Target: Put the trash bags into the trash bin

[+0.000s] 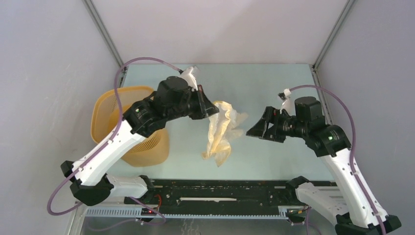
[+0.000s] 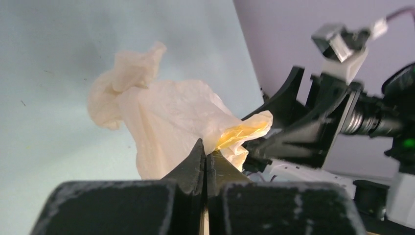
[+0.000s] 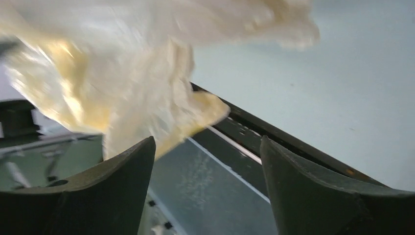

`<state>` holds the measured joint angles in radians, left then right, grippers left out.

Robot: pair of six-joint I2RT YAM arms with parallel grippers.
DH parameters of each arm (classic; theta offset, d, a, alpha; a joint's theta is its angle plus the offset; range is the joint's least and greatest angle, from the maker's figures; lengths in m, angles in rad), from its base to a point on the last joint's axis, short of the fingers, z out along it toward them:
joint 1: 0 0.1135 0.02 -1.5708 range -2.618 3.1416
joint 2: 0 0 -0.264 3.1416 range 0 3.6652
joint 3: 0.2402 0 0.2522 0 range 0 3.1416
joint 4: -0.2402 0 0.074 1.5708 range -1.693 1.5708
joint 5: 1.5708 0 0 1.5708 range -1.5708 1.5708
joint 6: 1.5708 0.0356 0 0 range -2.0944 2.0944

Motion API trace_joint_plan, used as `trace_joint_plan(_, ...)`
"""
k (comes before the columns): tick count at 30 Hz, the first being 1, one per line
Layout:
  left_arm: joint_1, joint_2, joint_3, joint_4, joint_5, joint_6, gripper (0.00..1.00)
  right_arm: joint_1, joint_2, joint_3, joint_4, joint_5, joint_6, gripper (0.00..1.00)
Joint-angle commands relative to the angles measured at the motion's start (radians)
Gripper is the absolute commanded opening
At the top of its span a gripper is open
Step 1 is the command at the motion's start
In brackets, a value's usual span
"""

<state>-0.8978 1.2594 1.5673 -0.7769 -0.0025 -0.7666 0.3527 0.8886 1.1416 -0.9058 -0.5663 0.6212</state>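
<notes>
The thin, wrinkly cream-white film bag (image 1: 222,132) is held at its yellowish rim by the clamped left gripper (image 1: 211,108); it is judged light, limp and slippery. The right gripper (image 1: 255,130) is spread wide, seemingly empty.

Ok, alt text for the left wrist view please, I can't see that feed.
The left gripper is shut on the yellowish rim of a crumpled cream-white trash bag, with the pale blue table behind it. At right, the right gripper's open black fingers sit close beside the bag.
</notes>
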Motion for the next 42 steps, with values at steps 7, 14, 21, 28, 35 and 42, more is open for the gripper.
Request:
trace_joint_plan(7, 0.132, 0.006, 0.053, 0.048, 0.168, -0.207, 0.00, 0.519, -0.046, 0.174, -0.153, 0.607, -0.206, 1.00)
trace_joint_plan(14, 0.170, 0.041, 0.060, 0.045, 0.193, -0.272, 0.00, 0.529, -0.075, 0.170, 0.024, 0.724, -0.383, 1.00)
trace_joint_plan(21, 0.172, 0.061, 0.076, 0.052, 0.205, -0.289, 0.00, 0.712, 0.027, 0.202, 0.153, 0.691, -0.583, 0.96)
trace_joint_plan(28, 0.176, 0.061, 0.073, 0.063, 0.208, -0.278, 0.00, 0.875, 0.192, 0.267, 0.097, 0.830, -0.757, 0.83)
trace_joint_plan(35, 0.199, 0.066, 0.082, 0.074, 0.241, -0.275, 0.00, 0.916, 0.221, 0.233, 0.180, 0.996, -0.757, 0.78)
trace_joint_plan(42, 0.267, 0.035, 0.079, 0.034, 0.251, -0.202, 0.00, 0.832, 0.166, 0.223, 0.260, 0.961, -0.541, 0.17)
